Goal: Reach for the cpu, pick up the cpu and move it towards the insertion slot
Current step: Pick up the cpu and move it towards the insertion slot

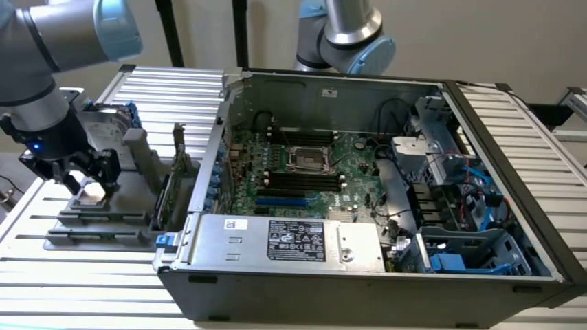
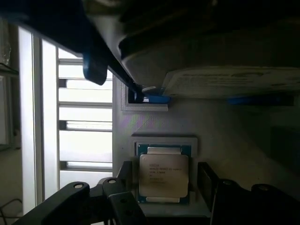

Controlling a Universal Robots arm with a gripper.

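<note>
The cpu (image 1: pixel 92 196) is a small square chip with a silver top, lying in a recess of a grey holder (image 1: pixel 101 220) on the exterior view's left. My gripper (image 1: pixel 85 184) hangs just over it, open, with one dark finger on each side. In the wrist view the cpu (image 2: pixel 164 176) lies flat between the two black fingertips (image 2: pixel 206 180), and gaps show on both sides; my gripper (image 2: pixel 165 183) is not closed on it. The insertion slot (image 1: pixel 310 158), a silver-framed square socket, sits on the green motherboard inside the open computer case.
The open computer case (image 1: pixel 367 275) stands at the exterior view's right of the holder, with a silver power supply (image 1: pixel 289 239) along its front. Upright cards (image 1: pixel 174 172) stand between the holder and the case. A second arm (image 1: pixel 344 34) hangs behind the case. A drive with blue rails (image 2: pixel 225 84) lies beyond the cpu.
</note>
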